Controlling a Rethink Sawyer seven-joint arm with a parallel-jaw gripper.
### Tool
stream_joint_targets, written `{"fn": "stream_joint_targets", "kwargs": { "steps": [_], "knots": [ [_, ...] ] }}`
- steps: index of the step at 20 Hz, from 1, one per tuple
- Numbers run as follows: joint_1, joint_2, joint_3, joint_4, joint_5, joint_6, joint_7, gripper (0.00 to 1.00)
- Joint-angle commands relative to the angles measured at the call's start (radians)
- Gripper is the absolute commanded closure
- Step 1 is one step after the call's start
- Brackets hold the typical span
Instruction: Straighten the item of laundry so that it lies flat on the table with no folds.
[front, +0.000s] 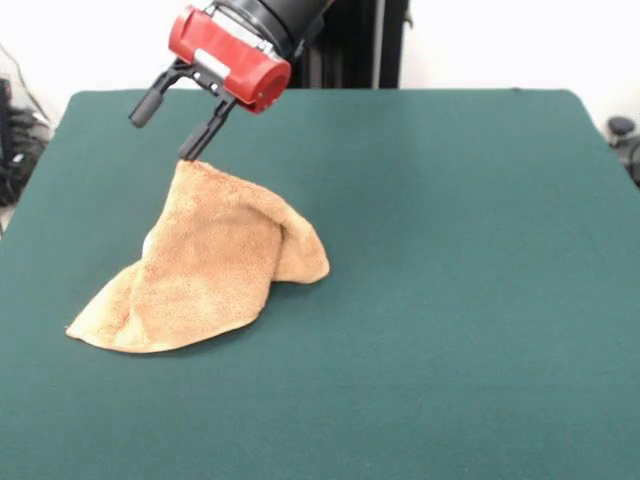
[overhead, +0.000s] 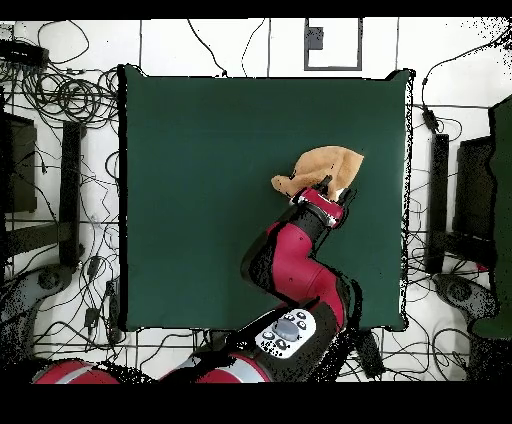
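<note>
Green table bearing the tan towel toward one side, peaked up like a tent at one corner under the tool, fingers spread, apparently gripping nothing, likely mid-straightening.

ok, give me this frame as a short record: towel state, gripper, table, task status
towel: tan-orange towel, bunched and folded over itself, one point raised toward the gripper, the rest draped down onto the table
gripper: gripper with fingers apart, one fingertip at the towel's raised peak, the other finger off the cloth
grasp: cannot tell if the cloth is pinched
table: dark green table; in the overhead view the towel sits near one side edge
task status: not flat, folds remain
</note>
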Motion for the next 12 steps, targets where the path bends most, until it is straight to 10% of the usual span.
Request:
{"fn": "stream_joint_targets", "kwargs": {
  "steps": [1,6,12],
  "knots": [
    [0.008,0.005,0.178,0.018,0.077,-0.048,0.255,0.00],
    [-0.023,0.008,0.192,-0.006,-0.011,-0.144,0.260,0.00],
    [-0.331,-0.086,0.544,-0.052,-0.537,-0.154,0.434,0.00]
  ]
}}
